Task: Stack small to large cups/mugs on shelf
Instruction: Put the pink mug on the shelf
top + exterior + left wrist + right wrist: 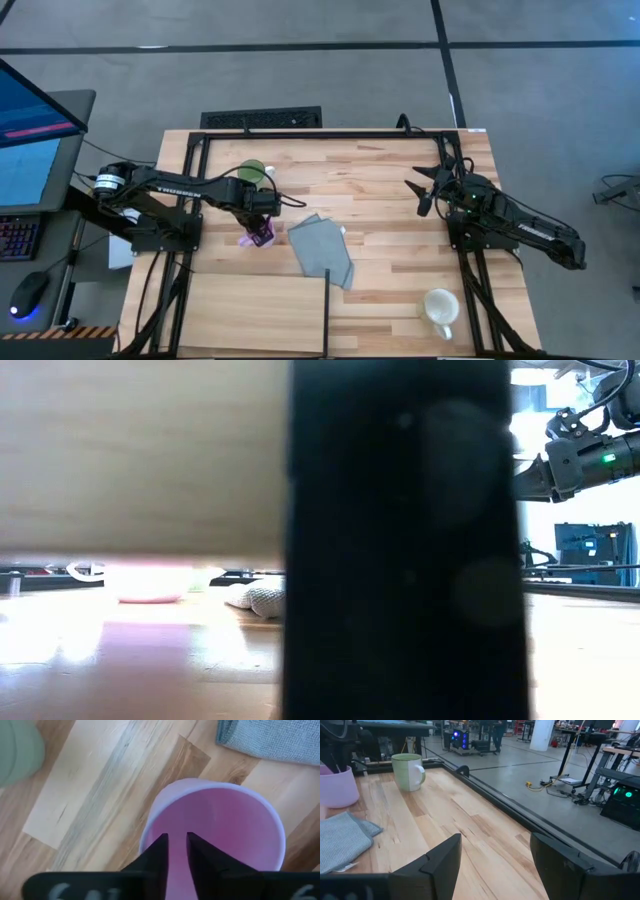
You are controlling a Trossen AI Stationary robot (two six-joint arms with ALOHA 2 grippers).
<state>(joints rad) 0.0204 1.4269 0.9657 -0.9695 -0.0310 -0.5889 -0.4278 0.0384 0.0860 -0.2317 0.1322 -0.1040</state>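
I see my left end effector [262,222] nearly closed, at the purple mug's [215,830] opening at the desk's [380,190] nine o'clock; the right end effector [428,188] hovers wide open, empty, at three.

Left arm: reaches in from the tabletop's left edge toward the middle, wrist bent downward. Left gripper [262,222]: pointed down, fingers [159,854] close together with a narrow gap.

Right arm: folded at the right side, raised above the surface. Right gripper [421,189]: fingers [442,857] spread wide, holding nothing.
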